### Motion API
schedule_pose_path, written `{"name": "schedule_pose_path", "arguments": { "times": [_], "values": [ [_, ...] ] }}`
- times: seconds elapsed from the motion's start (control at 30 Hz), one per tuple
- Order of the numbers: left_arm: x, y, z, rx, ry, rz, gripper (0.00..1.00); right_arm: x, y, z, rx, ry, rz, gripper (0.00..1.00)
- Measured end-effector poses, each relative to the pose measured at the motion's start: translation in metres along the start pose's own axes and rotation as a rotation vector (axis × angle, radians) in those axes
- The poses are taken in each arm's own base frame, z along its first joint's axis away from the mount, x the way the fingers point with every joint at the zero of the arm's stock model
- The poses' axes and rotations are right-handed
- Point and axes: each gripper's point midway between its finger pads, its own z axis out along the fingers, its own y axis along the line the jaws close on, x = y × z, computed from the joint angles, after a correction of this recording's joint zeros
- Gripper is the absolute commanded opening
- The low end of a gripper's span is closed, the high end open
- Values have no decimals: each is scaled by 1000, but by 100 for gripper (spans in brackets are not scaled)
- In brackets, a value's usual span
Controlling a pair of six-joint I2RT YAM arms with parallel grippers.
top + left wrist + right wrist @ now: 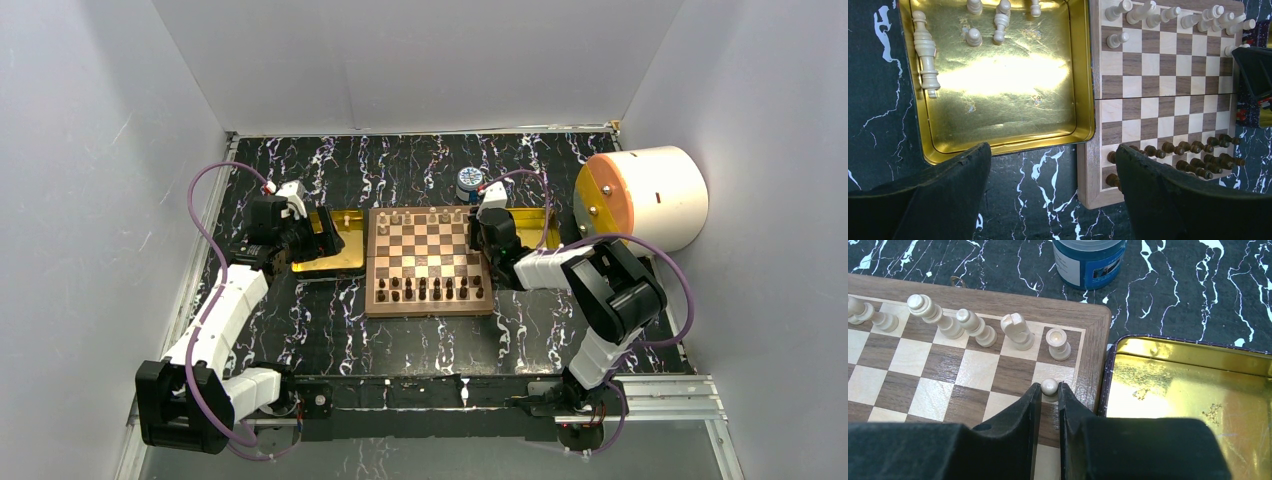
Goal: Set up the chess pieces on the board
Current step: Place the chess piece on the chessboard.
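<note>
- The right jaws are clamped on a small pale cream pawn (1049, 386), its round head pinched between the black padded fingers (1023, 412).
- The pawn is at the far right corner of the square wooden chessboard (1095, 335). It is over the edge square of the second row, just in front of the cream rook (1058, 342).
- The fingers hide its base, so I cannot tell whether it is resting on the square.
- The left jaws stand wide apart and hold nothing, hovering over the near rim of the shiny gold rectangular tray (1013, 142) on the bench beside the board.
- Loose cream pieces (973, 36) lie in that tray, one of them a tall one lying on its side (925, 55).
- The dark brown pieces (1193, 150) stand in the two near rows.
- The step in hand looks like seating a pawn, and most of the cream pawn row is unfilled.
- The next move likely calls for settling the pawn upright, parting the jaws, then rising straight up clear of the rook.
</note>
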Motion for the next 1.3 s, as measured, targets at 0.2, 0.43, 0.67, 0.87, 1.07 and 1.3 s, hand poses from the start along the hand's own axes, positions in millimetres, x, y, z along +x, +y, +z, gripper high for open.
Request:
{"name": "schedule_pose_path", "arguments": {
  "times": [0.2, 0.43, 0.67, 0.87, 1.07, 1.3],
  "values": [
    [0, 0, 0, 1, 0, 3, 91, -1, 1, 2, 0, 2, 0, 24],
    [0, 0, 0, 2, 1, 5, 92, -1, 2, 2, -3, 6, -1, 31],
    [0, 0, 0, 1, 1, 8, 93, -2, 4, 3, -7, 19, -5, 40],
    [1, 8, 0, -45, 0, 11, 93, -7, 7, 1, -21, 27, -5, 46],
    [6, 19, -2, -102, 18, 7, 93, -26, 9, -7, -24, 15, -2, 53],
    [5, 23, 0, -132, 47, 3, 86, -50, 12, -20, -34, 1, 4, 67]
  ]
}}
